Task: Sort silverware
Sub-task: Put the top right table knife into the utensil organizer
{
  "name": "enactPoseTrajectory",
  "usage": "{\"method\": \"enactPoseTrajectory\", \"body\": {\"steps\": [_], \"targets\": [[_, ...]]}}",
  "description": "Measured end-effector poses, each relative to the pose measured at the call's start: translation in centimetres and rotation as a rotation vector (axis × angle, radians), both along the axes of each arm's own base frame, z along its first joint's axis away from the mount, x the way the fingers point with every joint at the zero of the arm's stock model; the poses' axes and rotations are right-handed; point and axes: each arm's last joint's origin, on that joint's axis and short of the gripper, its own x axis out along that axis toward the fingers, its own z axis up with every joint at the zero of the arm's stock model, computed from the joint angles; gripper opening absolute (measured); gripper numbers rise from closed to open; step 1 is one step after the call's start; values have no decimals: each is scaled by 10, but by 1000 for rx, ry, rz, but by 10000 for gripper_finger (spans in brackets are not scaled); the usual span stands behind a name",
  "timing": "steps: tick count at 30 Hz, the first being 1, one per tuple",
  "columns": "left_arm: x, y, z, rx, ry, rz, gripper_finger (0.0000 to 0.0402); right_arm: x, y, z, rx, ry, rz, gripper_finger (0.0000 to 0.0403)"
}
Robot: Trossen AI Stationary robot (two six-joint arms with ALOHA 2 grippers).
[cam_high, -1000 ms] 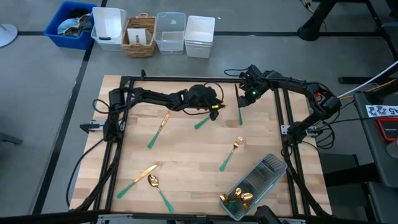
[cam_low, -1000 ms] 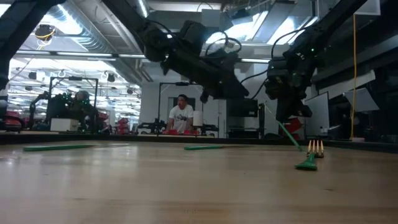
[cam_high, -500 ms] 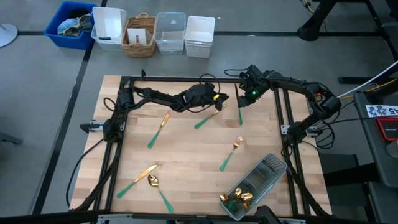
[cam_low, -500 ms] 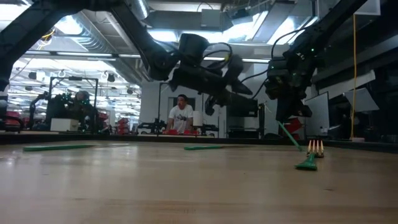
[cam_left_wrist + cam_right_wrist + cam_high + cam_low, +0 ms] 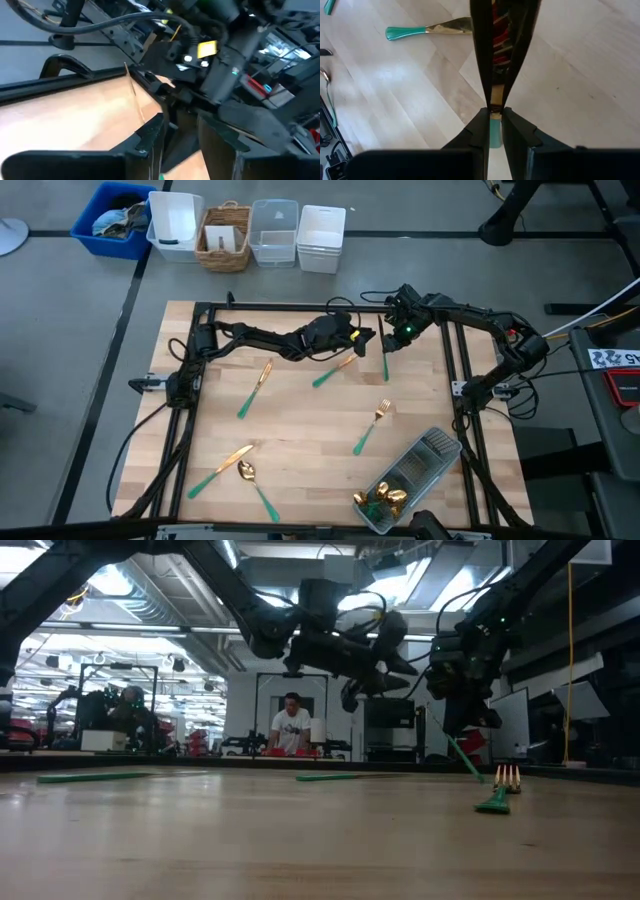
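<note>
My right gripper hangs over the table's far right part, shut on a piece of silverware with a teal-green handle. My left gripper stands open and about level just left of it, its fingers apart with nothing between them. Other silverware lies flat on the wood: a knife, a second knife, a fork, a third knife and a spoon. My right gripper pinches the piece between its two fingers where the teal handle meets the gold head. The fingers slant down from the table's right side. The handle hangs slanting below the fingers and the head rises above them. Whether the handle's tip touches the wood, I cannot tell.
A clear plastic tray lies slantwise at the near right, with gold spoon heads at its near end. A black frame borders the table. Bins and a basket stand beyond the far edge. A person sits far behind.
My left gripper has moved toward the table's right and far edge, close up to my right gripper. It has tipped up from slanting downward to about level and rolled about its own axis. My right gripper and its piece have kept still.
</note>
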Motion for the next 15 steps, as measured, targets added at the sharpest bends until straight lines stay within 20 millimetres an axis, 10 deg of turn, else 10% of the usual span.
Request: {"method": "enactPoseTrajectory", "body": {"steps": [15], "targets": [[32,10,-38,-96,-8,18,109,0,0,0,3,-7,2,48]]}}
